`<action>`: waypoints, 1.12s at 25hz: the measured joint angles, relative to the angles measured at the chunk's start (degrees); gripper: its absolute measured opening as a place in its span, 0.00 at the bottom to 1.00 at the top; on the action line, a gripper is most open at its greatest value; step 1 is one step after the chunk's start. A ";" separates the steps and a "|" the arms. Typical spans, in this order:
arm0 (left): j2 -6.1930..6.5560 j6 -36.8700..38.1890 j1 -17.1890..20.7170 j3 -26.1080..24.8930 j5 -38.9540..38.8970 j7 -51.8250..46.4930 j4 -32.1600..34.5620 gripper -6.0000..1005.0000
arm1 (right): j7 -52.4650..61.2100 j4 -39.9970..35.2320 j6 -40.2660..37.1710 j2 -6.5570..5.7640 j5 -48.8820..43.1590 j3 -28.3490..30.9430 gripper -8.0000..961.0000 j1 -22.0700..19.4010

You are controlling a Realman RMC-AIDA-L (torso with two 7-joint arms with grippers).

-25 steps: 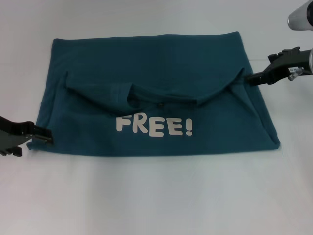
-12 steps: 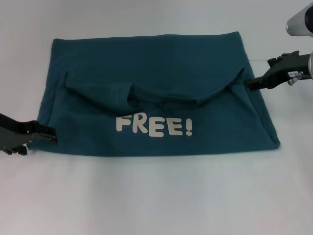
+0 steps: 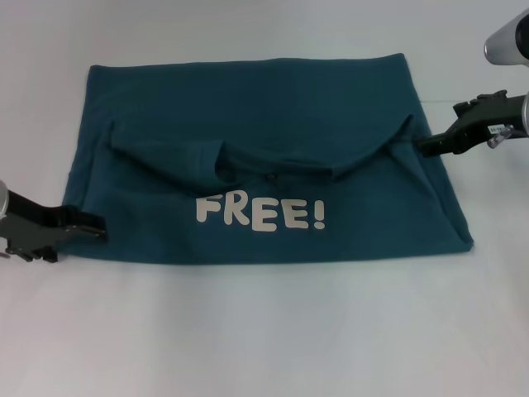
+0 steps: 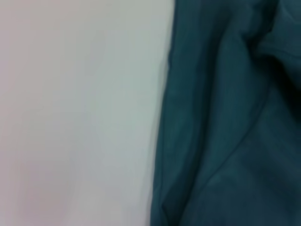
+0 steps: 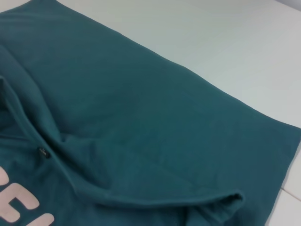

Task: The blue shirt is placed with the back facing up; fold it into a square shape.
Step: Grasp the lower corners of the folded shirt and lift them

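Blue shirt [image 3: 264,157] lies flat mid-bench [image 3: 264,331], top half folded down, lettering showing. My left hand [image 3: 95,229] is at its near left corner, my right hand [image 3: 423,145] at the right sleeve fold; both grippers are open. Next I'd pinch both edges for a sideways fold.

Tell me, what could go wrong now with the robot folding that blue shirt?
The left gripper is at the near left corner of the blue shirt. It might pinch only the top layer, so the fold could come apart.

The right gripper sits at the shirt's right edge, farther back, near a bunched fold. If the arms lift unevenly, the cloth may twist and wrinkle.

The collar flap above the FREE! lettering is already rumpled, so the final shape may not end up square.
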 joint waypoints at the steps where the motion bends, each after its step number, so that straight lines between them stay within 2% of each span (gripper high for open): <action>1: 0.00 -0.03 -0.13 0.11 0.02 0.04 -0.14 0.86 | 0.10 -0.02 0.00 0.00 0.00 -0.12 0.96 -0.08; 16: -0.41 -2.19 -1.13 1.30 -0.71 3.71 -2.26 0.80 | 0.83 -0.27 -0.63 0.00 0.00 -1.03 0.96 -1.06; 20: -0.45 -3.02 -1.08 1.93 -0.60 4.98 -2.18 0.62 | 0.85 -0.24 -1.01 0.10 0.00 -1.03 0.95 -1.08; 23: -0.47 -3.37 -1.07 2.16 -0.44 5.12 -2.20 0.51 | 0.89 -0.23 -1.36 0.16 0.00 -1.03 0.95 -1.08; 28: -1.44 -4.93 -0.63 3.78 -0.33 7.66 -1.90 0.33 | 1.55 -0.23 -1.44 0.21 0.07 -1.18 0.95 -1.06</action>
